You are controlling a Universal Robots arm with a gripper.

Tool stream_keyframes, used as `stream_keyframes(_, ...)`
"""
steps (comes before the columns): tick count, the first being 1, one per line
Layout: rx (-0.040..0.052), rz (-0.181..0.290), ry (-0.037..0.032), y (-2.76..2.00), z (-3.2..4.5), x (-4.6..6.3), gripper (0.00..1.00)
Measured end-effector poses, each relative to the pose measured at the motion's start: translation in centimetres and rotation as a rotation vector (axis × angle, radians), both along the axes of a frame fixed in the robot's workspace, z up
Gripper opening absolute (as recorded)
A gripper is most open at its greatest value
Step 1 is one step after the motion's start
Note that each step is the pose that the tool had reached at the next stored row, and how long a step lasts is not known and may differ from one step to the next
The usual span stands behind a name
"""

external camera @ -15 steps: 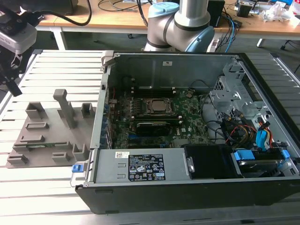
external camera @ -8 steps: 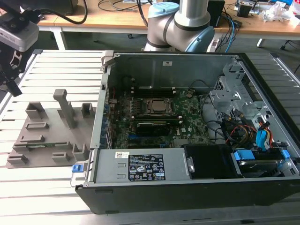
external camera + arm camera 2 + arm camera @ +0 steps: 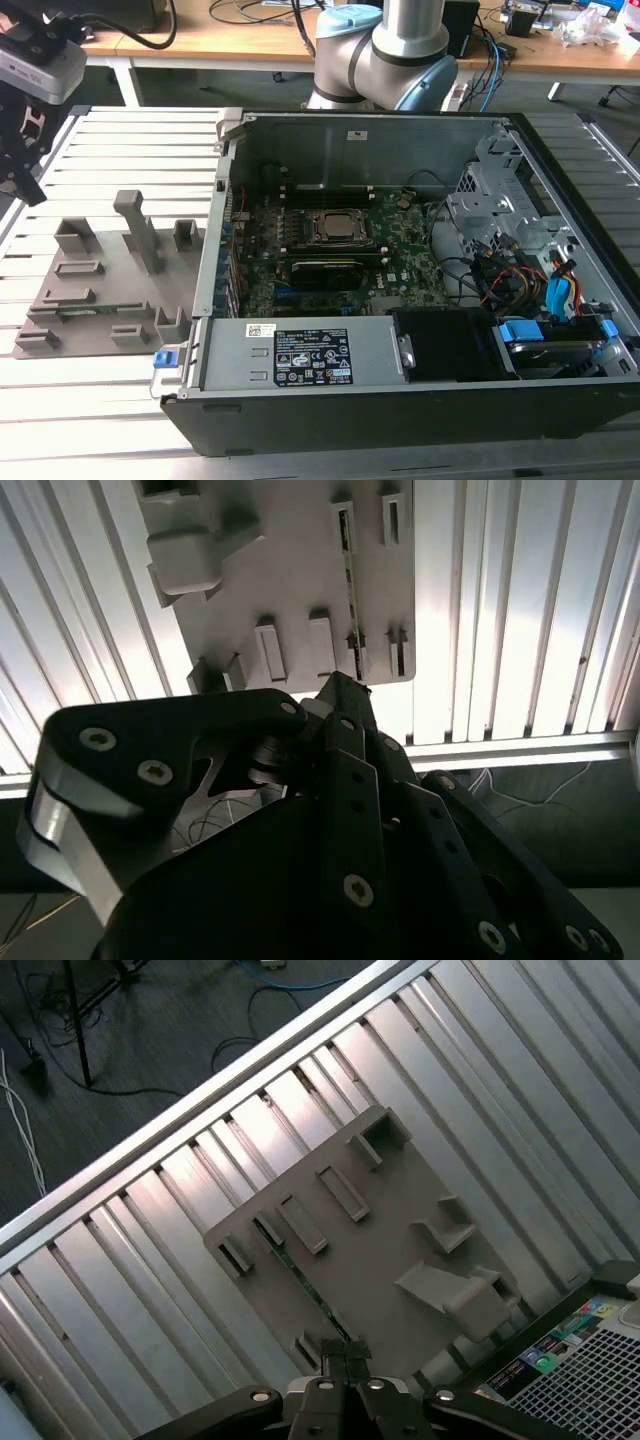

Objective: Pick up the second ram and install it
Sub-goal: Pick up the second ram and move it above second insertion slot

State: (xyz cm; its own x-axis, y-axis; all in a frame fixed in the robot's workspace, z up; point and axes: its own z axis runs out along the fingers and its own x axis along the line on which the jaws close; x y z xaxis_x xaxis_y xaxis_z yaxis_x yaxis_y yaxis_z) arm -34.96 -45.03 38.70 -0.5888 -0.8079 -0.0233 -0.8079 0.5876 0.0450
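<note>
1. The gripper (image 3: pixel 345 1352) is hovering; its jaws are looking drawn together and are gripping nothing.
2. The second ram (image 3: pixel 300 1285) is standing on edge in a slot of the grey holder tray (image 3: pixel 400 1190), lying below the jaws and apart from them.
3. It is looking light, thin, stiff and fragile; pinching its flat faces near mid-length seems safest.
4. The tray is holding that one stick, as far as can be seen; the open computer case (image 3: pixel 350 150), sitting well apart from the jaws, is holding the motherboard (image 3: pixel 400 250).
</note>
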Motion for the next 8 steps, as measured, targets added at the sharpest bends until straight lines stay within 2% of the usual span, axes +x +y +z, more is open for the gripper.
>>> stream_keyframes(8,0.0000,0.082,0.0001,0.00,0.00,0.00,0.11)
